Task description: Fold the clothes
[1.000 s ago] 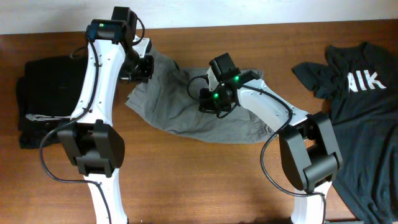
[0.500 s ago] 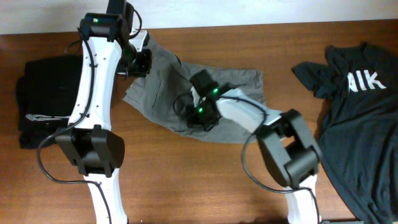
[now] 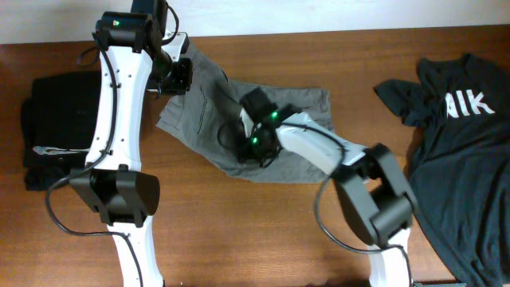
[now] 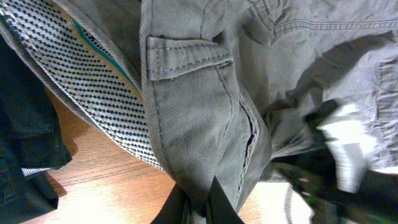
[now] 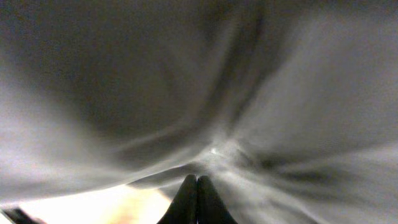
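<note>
The grey-khaki shorts (image 3: 299, 163) lie crumpled across the middle of the table in the overhead view. My left gripper (image 3: 180, 76) is shut on the waistband end at the back left and holds it up. In the left wrist view its fingers (image 4: 199, 208) pinch the shorts (image 4: 193, 118) below a belt loop, with patterned pocket lining beside it. My right gripper (image 3: 249, 148) sits on the middle of the shorts. In the right wrist view its fingers (image 5: 197, 190) are closed on blurred grey fabric (image 5: 280, 93) that puckers toward the tips.
A black T-shirt (image 3: 466, 135) with white lettering lies at the right end of the table. A pile of dark folded clothes (image 3: 56, 119) lies at the left end and also shows in the left wrist view (image 4: 25, 155). The table's back edge runs just behind my left gripper.
My right gripper has moved left and a little toward the front, drawing the fabric with it. My left gripper has risen slightly with the waistband. The shorts are more bunched.
</note>
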### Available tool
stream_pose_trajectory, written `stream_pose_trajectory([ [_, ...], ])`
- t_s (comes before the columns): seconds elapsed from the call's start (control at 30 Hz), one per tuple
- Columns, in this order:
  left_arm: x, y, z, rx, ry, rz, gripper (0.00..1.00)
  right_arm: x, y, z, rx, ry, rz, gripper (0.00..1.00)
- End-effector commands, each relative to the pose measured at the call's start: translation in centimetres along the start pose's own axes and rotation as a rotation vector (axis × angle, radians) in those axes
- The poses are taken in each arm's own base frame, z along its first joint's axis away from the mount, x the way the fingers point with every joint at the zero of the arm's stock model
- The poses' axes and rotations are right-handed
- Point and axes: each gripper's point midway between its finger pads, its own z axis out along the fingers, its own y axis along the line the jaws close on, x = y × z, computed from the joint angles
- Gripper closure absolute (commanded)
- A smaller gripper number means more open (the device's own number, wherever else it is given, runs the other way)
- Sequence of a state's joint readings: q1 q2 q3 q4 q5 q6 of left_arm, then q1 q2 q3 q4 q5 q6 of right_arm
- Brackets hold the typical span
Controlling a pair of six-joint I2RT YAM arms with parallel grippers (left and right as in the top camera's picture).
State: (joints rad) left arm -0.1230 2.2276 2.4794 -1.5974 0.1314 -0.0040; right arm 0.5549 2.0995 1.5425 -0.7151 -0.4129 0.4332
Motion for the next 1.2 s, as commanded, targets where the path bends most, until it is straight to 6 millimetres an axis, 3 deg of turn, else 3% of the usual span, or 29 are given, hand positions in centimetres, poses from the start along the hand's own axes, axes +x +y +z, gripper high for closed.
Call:
stream_pose_trajectory([
  [0.0,-0.5,0.1,-0.6,0.003,-0.026,-0.012,0.98,-3.7,1.1,-5.8,-0.034,-0.161,-0.031,0.96],
  [0.17,-0.5,0.1,-0.6,0.003,-0.026,-0.012,0.95,-5.1,-1.1,-5.6,-0.02,-0.183,0.008,0.96],
  [0.53,-0.2,0.1,-0.6,0.004,-0.015,-0.014,0.99,-5.5,-3.2,1.3,-0.005,-0.134,0.008,0.96],
  [0.7,-0.1,0.1,-0.6,0.004,-0.01,-0.014,0.99,-5.6,-3.1,2.5,-0.022,-0.132,-0.04,0.96],
  [0.8,-0.1,0.1,-0.6,0.004,-0.011,-0.014,0.99,-6.6,-0.8,0.2,-0.126,-0.146,-0.096,0.96],
  [1.0,-0.1,0.1,-0.6,0.004,-0.01,-0.014,0.99,-11.2,-0.2,-6.4,-0.145,-0.271,-0.088,0.96],
  [1.17,-0.1,0.0,-0.6,0.004,-0.011,-0.014,0.99,-13.4,-1.0,-7.8,-0.154,-0.343,-0.08,0.96],
])
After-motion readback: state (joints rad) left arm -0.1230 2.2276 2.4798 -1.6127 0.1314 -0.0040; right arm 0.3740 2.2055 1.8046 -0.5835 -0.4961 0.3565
